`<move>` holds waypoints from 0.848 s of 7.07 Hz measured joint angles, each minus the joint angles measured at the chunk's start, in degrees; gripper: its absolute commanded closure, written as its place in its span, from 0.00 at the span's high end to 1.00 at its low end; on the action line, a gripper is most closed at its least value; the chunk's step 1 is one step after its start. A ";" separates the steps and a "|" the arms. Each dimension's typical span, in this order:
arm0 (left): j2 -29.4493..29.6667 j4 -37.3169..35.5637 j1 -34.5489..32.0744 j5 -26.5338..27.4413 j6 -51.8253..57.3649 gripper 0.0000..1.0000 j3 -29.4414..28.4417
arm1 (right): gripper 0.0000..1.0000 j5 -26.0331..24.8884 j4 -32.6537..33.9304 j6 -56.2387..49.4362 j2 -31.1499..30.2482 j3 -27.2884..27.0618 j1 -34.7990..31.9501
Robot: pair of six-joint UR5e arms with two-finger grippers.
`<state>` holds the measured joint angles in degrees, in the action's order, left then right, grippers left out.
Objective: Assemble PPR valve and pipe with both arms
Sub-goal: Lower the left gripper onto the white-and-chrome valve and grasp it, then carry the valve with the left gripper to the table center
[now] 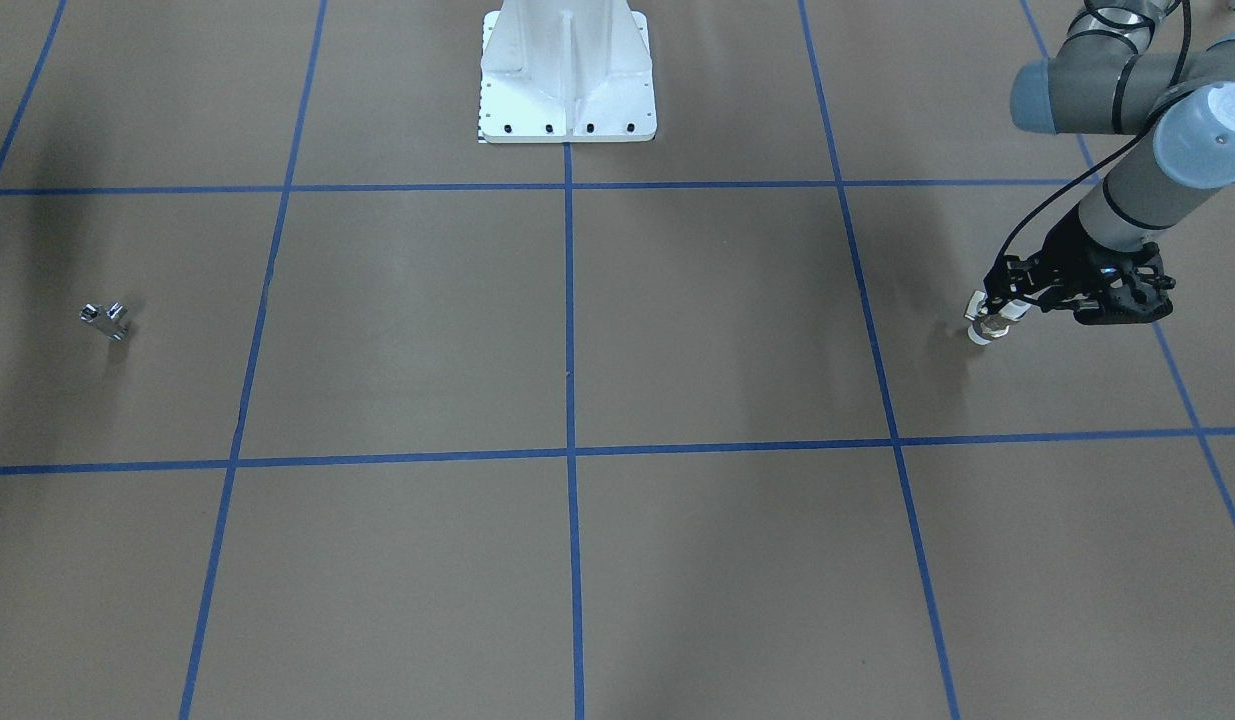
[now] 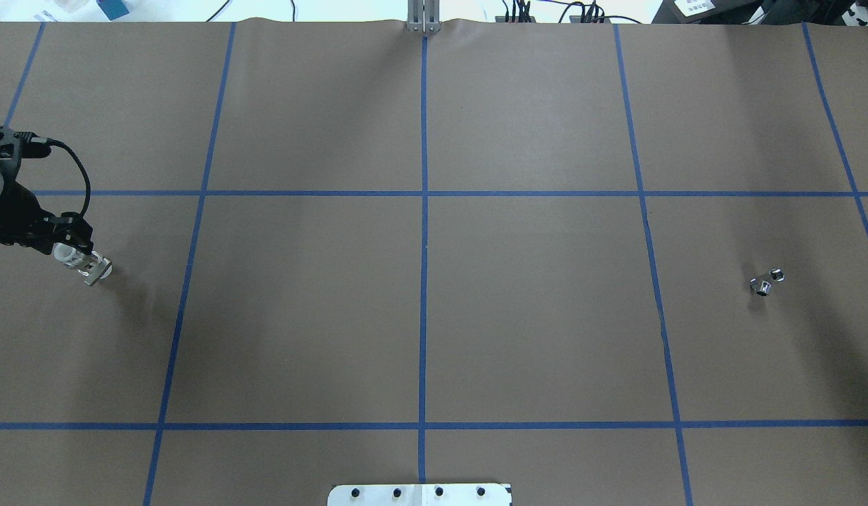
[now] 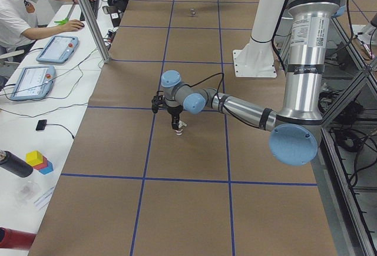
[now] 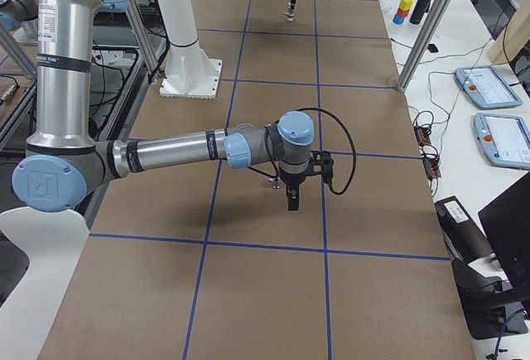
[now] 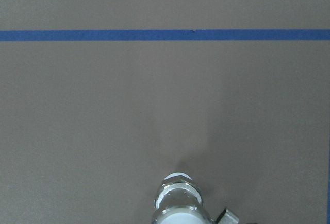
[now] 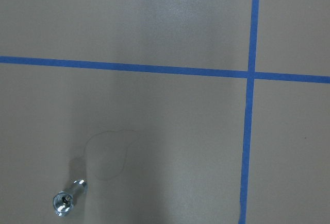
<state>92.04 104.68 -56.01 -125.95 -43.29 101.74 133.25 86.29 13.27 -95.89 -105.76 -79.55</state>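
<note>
The PPR valve (image 1: pixel 989 325) is white with a metal-ringed middle. My left gripper (image 1: pixel 1007 308) is closing around it at my far left. The valve also shows in the overhead view (image 2: pixel 91 267), the exterior left view (image 3: pixel 178 128) and at the bottom of the left wrist view (image 5: pixel 178 203). The pipe (image 1: pixel 107 320), a small chrome fitting, lies alone on the table at my far right (image 2: pixel 766 282) and at the lower left of the right wrist view (image 6: pixel 67 199). My right gripper (image 4: pixel 291 199) hangs above the table near the pipe. I cannot tell if it is open.
The white pedestal base (image 1: pixel 567 90) stands at the table's robot-side edge. Blue tape lines (image 2: pixel 424 211) grid the brown table. An operator (image 3: pixel 20 9) and tablets (image 3: pixel 57 49) are on the side bench, beside a metal post (image 3: pixel 88 15).
</note>
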 measured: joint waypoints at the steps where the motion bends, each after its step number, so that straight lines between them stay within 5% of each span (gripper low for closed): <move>1: 0.04 -0.01 -0.02 -0.05 -0.08 0.00 -0.02 | 1.00 0.01 -0.04 0.00 0.00 -0.02 0.05; 6: 2.66 -4.48 -0.27 -6.66 -2.15 0.00 3.43 | 1.00 0.07 -1.59 1.13 0.08 -0.15 0.12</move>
<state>94.70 100.20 -56.28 -132.62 -45.44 105.17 133.32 84.70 14.40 -95.80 -105.91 -79.43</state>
